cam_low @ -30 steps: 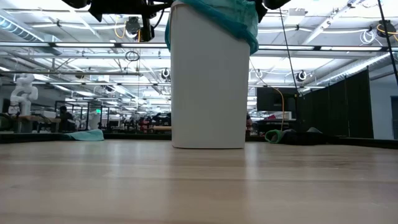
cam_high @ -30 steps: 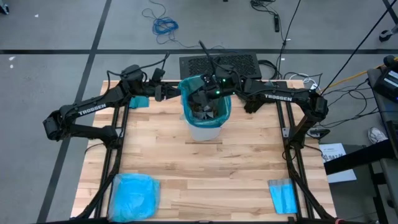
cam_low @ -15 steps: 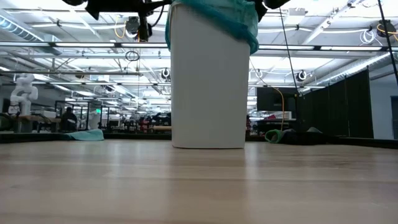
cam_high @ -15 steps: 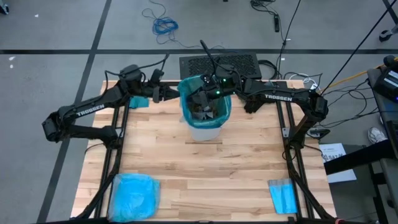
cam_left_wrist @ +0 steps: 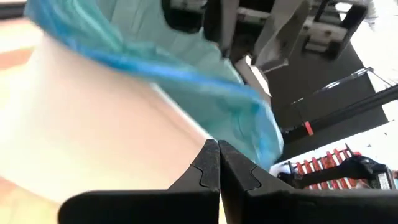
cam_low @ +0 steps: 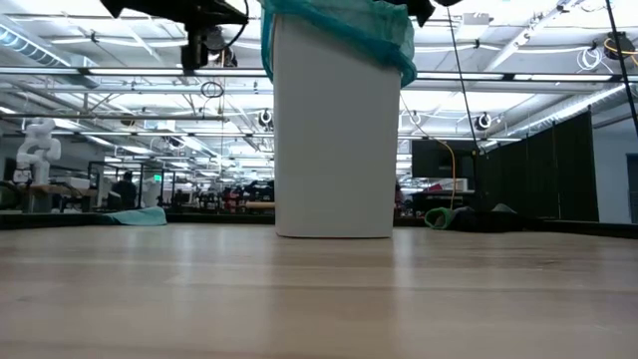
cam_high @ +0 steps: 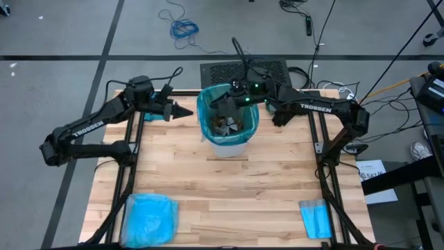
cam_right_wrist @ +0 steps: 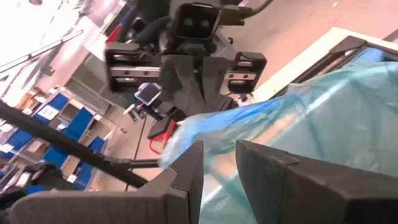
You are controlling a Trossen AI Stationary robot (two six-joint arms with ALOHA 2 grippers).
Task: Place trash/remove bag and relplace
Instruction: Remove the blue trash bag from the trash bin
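The white bin (cam_high: 229,144) (cam_low: 337,130) stands upright on its base at the table's far middle. The teal-green bag (cam_high: 254,122) (cam_low: 339,25) lines it, its rim folded over the bin's top edge. Brown and pale trash (cam_high: 226,126) lies inside. My left gripper (cam_high: 187,112) (cam_left_wrist: 218,149) is shut, a short way left of the bin, pointing at it without touching. My right gripper (cam_high: 220,105) (cam_right_wrist: 219,158) is over the bin's far-left rim, slightly open with nothing between its fingers. My right gripper holds nothing, its two fingers parted. It comes slanting down from the table's right and far side. The plastic stays draped over the bin. How many layers it has, I cannot tell.
A pale sky-blue plastic bag (cam_high: 149,217) lies at the near left corner and a small folded blue sheet (cam_high: 316,219) at the near right. A teal piece (cam_high: 154,114) (cam_low: 140,215) lies under the left arm. A black mesh item (cam_high: 244,69) sits beyond the far edge.
My left gripper has drawn back from the bin's left rim toward the table's left edge, fingers still shut. The bag's rim on the bin's left side now stands spread wider. My right gripper has shifted slightly toward the far edge.
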